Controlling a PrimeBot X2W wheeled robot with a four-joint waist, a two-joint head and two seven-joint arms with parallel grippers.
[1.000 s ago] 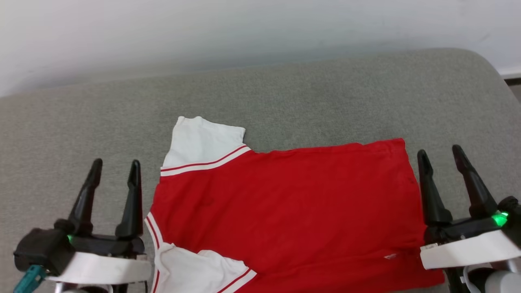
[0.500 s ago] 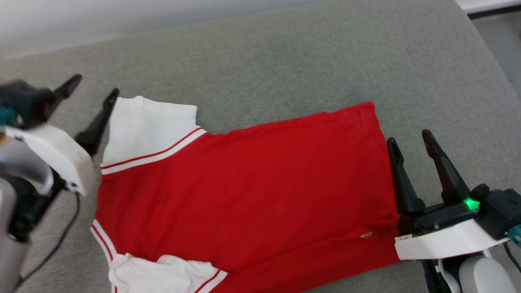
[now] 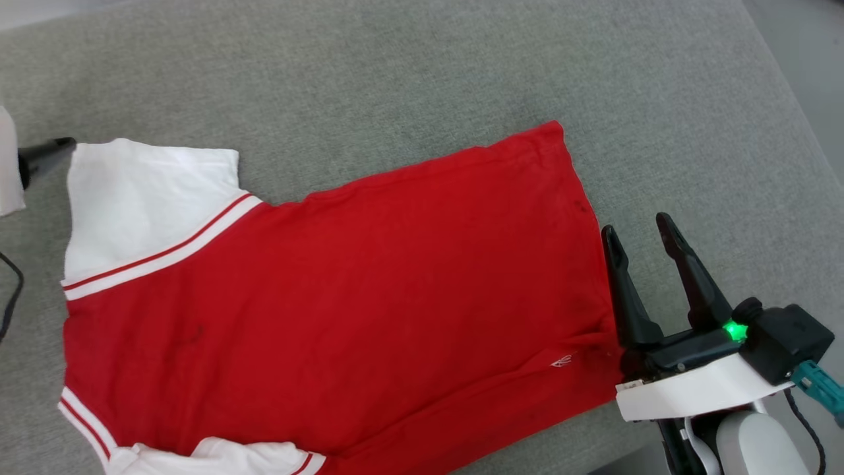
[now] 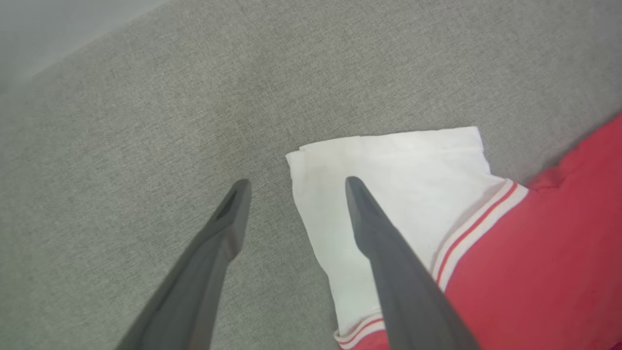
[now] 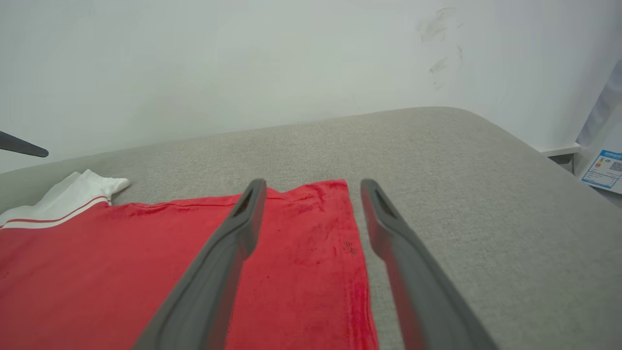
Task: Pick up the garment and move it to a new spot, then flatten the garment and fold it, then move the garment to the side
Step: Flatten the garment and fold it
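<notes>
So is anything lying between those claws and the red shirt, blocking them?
Nothing visible does. The open left gripper hangs at the white sleeve of the garment, the open right gripper at its red hem; grey cushion lies around.

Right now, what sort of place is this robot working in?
Probably a home-style room, or a lab mock-up of one: a grey upholstered cushion by a plain white wall, with a red jersey laid out on it.
</notes>
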